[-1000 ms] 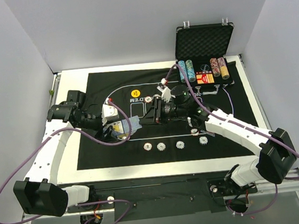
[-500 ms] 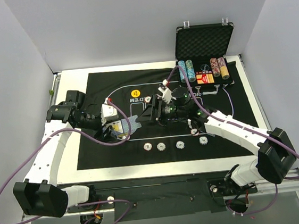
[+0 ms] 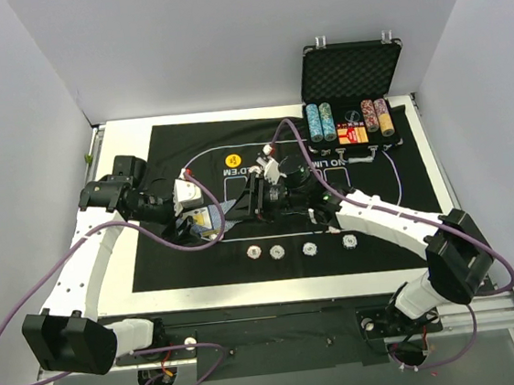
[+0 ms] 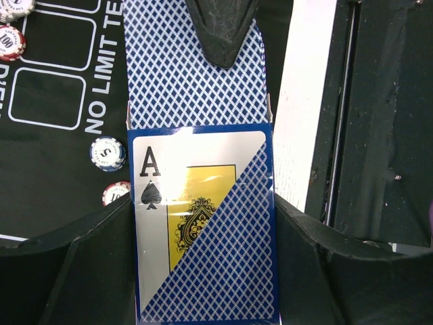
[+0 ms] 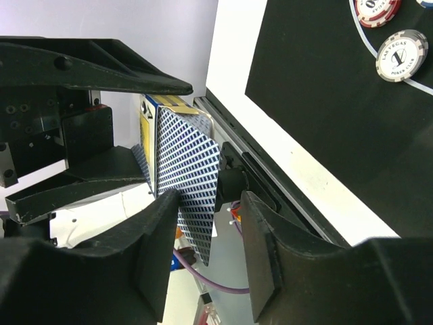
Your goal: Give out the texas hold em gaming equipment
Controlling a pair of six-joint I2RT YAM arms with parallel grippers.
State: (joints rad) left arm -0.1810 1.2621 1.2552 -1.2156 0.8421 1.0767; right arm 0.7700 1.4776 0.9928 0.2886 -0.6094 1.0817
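My left gripper is shut on a card pack with a blue diamond pattern and an ace of spades. In the top view this gripper is over the mat's left part. A blue-backed card sticks out of the pack's far end. My right gripper is open with its fingers on either side of that card, one fingertip lying over it. The right gripper faces the left one. Several striped poker chips lie in a row on the mat. A yellow button disc lies further back.
The black felt mat covers the white table. An open black case at the back right holds chip stacks and a card box. More chips lie beside the pack. Purple cables trail from both arms.
My right gripper has moved left across the mat to the pack in my left gripper, and its fingers now straddle the card. My left gripper has stayed put.
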